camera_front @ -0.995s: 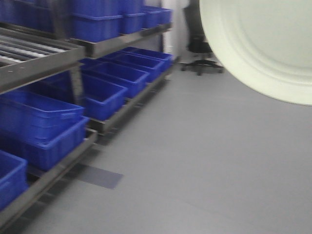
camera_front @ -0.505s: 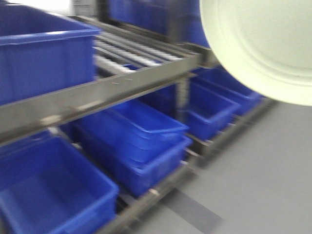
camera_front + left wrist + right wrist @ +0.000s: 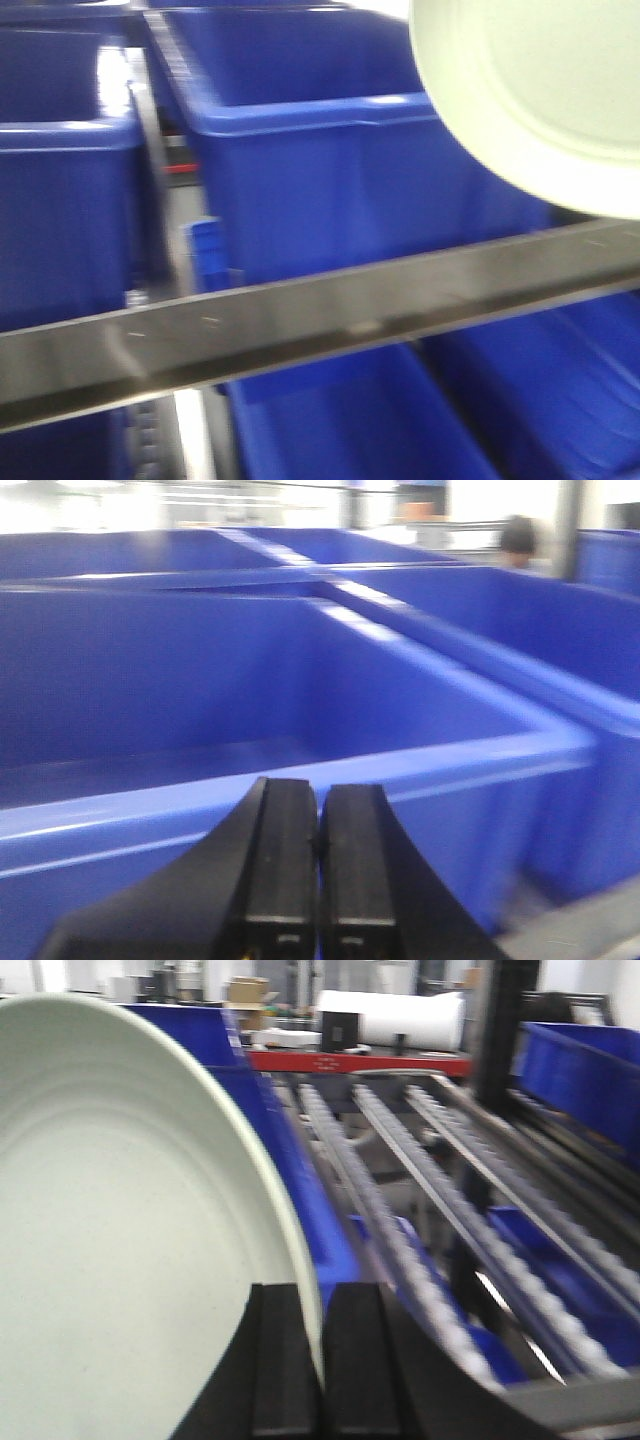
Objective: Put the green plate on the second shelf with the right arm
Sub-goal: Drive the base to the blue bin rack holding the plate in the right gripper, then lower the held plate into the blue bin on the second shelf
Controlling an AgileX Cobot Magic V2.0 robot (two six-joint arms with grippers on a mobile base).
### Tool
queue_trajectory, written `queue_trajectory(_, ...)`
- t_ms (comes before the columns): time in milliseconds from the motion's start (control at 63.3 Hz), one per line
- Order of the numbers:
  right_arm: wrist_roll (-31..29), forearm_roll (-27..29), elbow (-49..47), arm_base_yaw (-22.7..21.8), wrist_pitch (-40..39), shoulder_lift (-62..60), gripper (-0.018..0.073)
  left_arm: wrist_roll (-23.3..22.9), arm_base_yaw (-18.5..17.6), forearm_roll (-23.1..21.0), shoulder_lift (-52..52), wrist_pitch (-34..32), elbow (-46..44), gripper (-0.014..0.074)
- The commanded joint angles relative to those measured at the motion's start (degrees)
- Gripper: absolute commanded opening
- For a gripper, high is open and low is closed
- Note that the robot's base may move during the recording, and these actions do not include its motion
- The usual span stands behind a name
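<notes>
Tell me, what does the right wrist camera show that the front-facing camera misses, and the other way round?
Only the right wrist view shows the right gripper pinching the rim of the green plate, the roller tracks of the shelf beside it, and a white roll far behind. Only the front-facing view shows the dark shelf beam crossing the frame, with blue bins above and below it. Both show the green plate and blue bins.
</notes>
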Motion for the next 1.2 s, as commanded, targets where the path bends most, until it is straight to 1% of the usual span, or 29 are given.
queue_trajectory(0,0.4,0.7,-1.9,-0.3,-6.7,0.3,0.006,-0.1,-0.2,-0.3,-1.0,-4.8,2.3,0.013)
queue_trajectory(742,0.4,0.7,-1.9,-0.3,-6.7,0.3,0.006,-0.1,-0.2,-0.3,-1.0,-4.8,2.3,0.013)
queue_trajectory(1042,0.4,0.8,-1.9,-0.2,-10.8,0.3,0.006,-0.1,-0.2,-0.3,-1.0,-4.8,2.3,0.013)
queue_trajectory(1184,0.4,0.8,-1.9,-0.2,-15.0,0.4,0.0059,-0.1,-0.2,-0.3,-1.0,-4.8,2.3,0.013)
